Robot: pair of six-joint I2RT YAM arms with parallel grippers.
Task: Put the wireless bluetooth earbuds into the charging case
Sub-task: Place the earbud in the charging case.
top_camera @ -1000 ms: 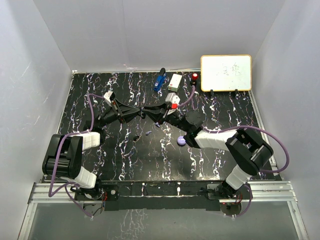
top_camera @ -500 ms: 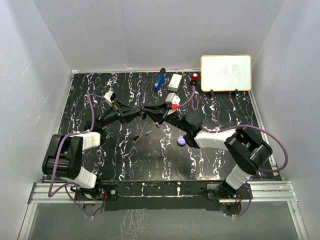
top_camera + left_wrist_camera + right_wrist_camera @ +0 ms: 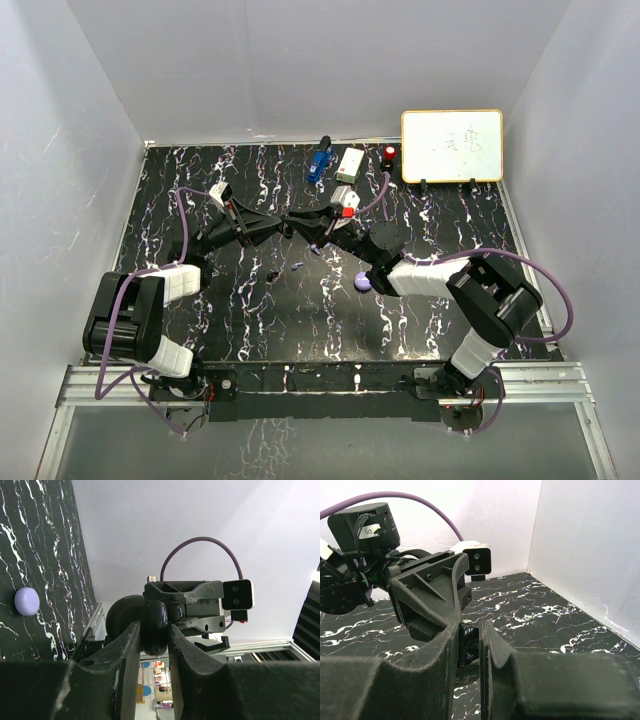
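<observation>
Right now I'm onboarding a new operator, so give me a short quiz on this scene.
1. True or false: the lavender round case lies on the table, free of any fingers.
2. What do the left fingers clamp? A) a black round case B) a blue gadget C) nothing
3. Fill in: the whiteboard stands at the table's far ____ corner.
Key: 1 true; 2 A; 3 right.

I see the case [image 3: 155, 614] in my left pincer [image 3: 154, 627] as glossy, smooth black plastic; fingers [image 3: 123, 665] matt, grainy. Left of the pincer: table [image 3: 45, 550] marble-look, slight sheen; puck [image 3: 26, 601] smooth lavender plastic.
</observation>
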